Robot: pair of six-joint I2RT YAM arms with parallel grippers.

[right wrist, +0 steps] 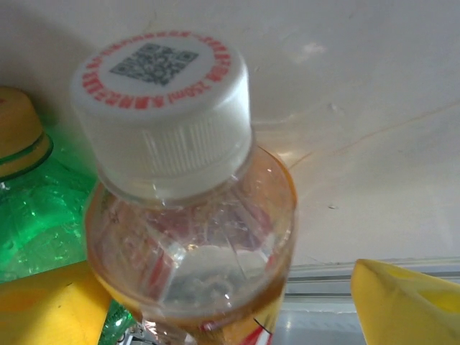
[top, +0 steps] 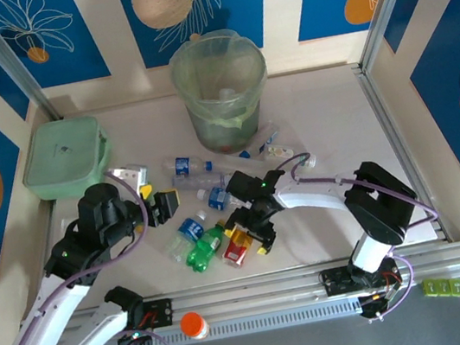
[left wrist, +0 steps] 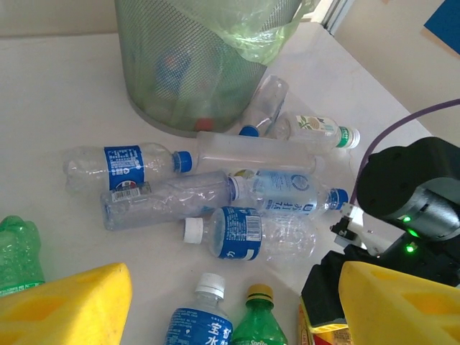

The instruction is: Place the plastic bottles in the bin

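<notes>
Bits we can't see whole

The bin (left wrist: pixel 194 65) loses its top at the picture's edge, and what lies inside it is just a blur. The amber bottle (right wrist: pixel 190 215) is cut off below its shoulders. A green bottle (left wrist: pixel 16 251) at the left is half out of the picture.

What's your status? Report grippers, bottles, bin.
Left gripper open, empty. Right gripper open around white-capped amber bottle, green bottle alongside. Loose bottles lie between it and bin.

Bright even light, soft faint shadows on the pale table (top: pixel 326 113), mild sheen on the white bottle cap (right wrist: pixel 162 93), near foreground blurred in wrist views.
</notes>
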